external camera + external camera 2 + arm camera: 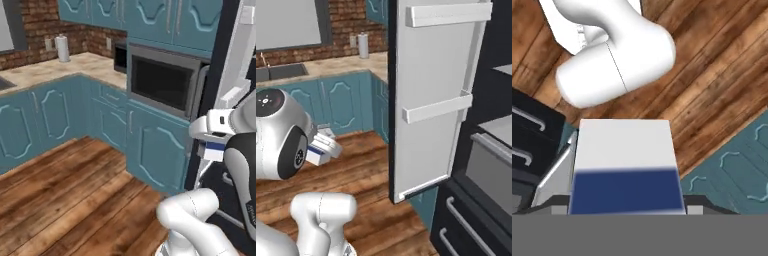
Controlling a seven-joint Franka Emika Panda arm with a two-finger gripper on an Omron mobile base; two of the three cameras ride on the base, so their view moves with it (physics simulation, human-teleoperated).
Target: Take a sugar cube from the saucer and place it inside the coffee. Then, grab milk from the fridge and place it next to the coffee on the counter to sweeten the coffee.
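Milk (626, 170), a white carton with a blue band, sits clamped between the jaws of the gripper (627, 207), held in the air above the wooden floor (65, 190), beside the open fridge (476, 150) door. It looks light and fairly stiff, though thin card walls could buckle under hard squeezing; gripping the flat sides high on the body, as here, seems sound. Smooth faces may slip if tilted. The bench (75, 67) lies well apart, past the teal cabinets (45, 120).
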